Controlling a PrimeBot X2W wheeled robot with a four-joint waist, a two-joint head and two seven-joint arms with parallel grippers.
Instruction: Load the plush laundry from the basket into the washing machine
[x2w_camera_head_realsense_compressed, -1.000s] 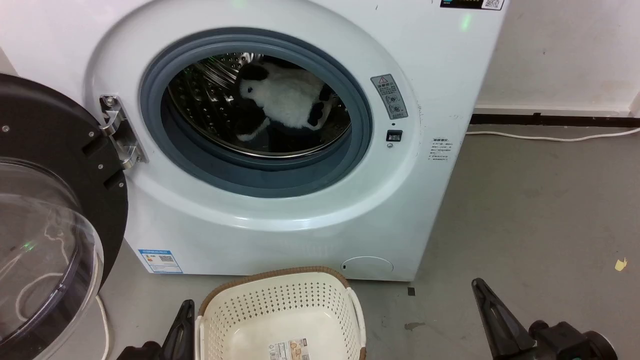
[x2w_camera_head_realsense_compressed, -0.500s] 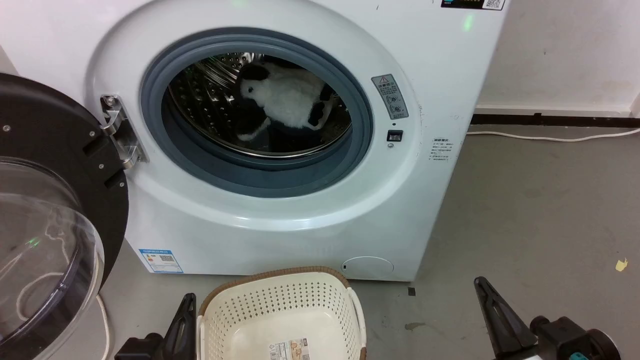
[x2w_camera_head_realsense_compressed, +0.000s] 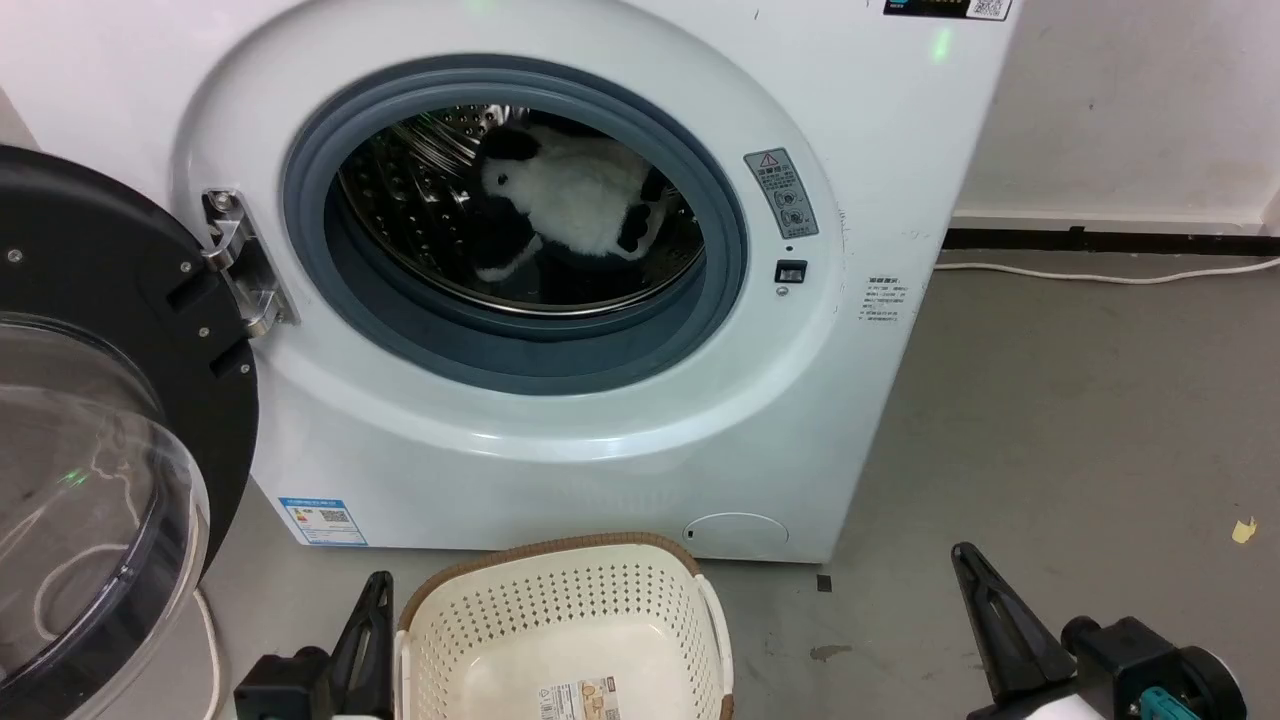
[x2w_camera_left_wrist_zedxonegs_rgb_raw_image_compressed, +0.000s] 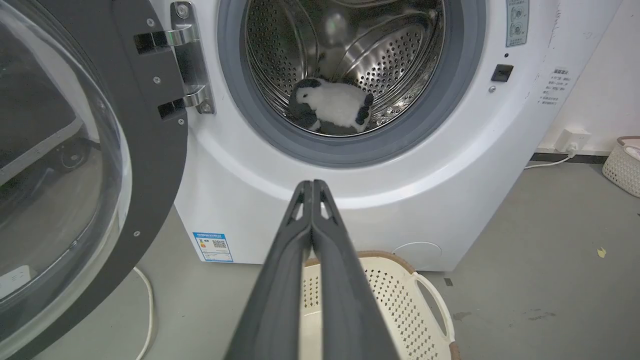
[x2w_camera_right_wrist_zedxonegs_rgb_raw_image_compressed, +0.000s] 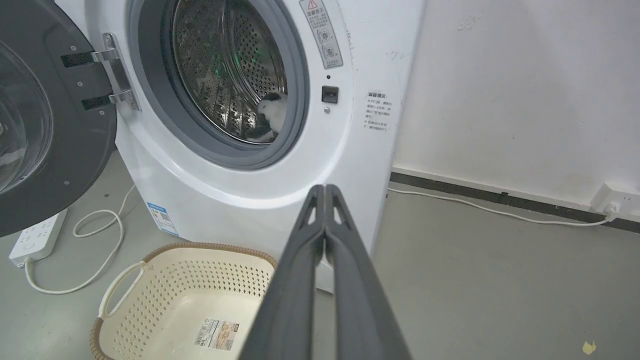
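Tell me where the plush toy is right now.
The plush toy lies inside the drum of the washer, upper centre of the head view, behind the grey door seal. The basket sits on the floor below.

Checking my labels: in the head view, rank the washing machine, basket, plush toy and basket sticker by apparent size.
1. washing machine
2. basket, though cut off at the bottom edge
3. plush toy, farther away inside the drum
4. sticker

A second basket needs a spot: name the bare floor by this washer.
Free: the grey concrete floor right of the white front-loading washing machine, bordered by the black skirting. Crowded: the left, where the black-framed clear door hangs open over a looped cord and white power strip; the cream perforated basket sits in front.
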